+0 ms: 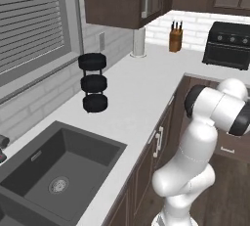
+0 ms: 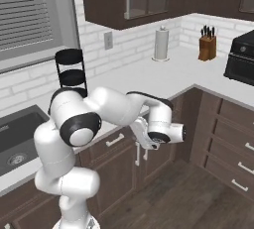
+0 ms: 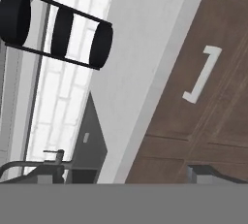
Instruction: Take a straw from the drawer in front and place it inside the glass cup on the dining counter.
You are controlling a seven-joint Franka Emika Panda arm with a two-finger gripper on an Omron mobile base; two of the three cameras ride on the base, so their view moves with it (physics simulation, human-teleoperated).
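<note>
Clearly the job stands at its opening step: the drawer [image 2: 117,141] is shut and nothing has been taken from it. In the right base view the arm is folded low in front of the dark brown cabinets, with the gripper [image 2: 145,141] just off the cabinet face beside the slim silver handle [image 2: 114,140] of that drawer front, under the white worktop [image 2: 149,77]. Its jaws stand wide apart and hold nothing, though in this view the fingers are small and partly lost against the wrist, so their exact tips are hard to place. The hand view, rolled to one side, looks along the cabinet face at a bar handle [image 3: 202,74], with the worktop edge, a black three-tier stand [image 3: 58,26] and the dark sink [image 3: 92,136] beyond. The straw is presumably inside the closed drawer; I cannot confirm it. Next, I judge, the hand must line up square to the handle, close around the bar, and pull straight outward so the drawer slides rather than binds; a skewed grip could slip off so thin a bar.
</note>
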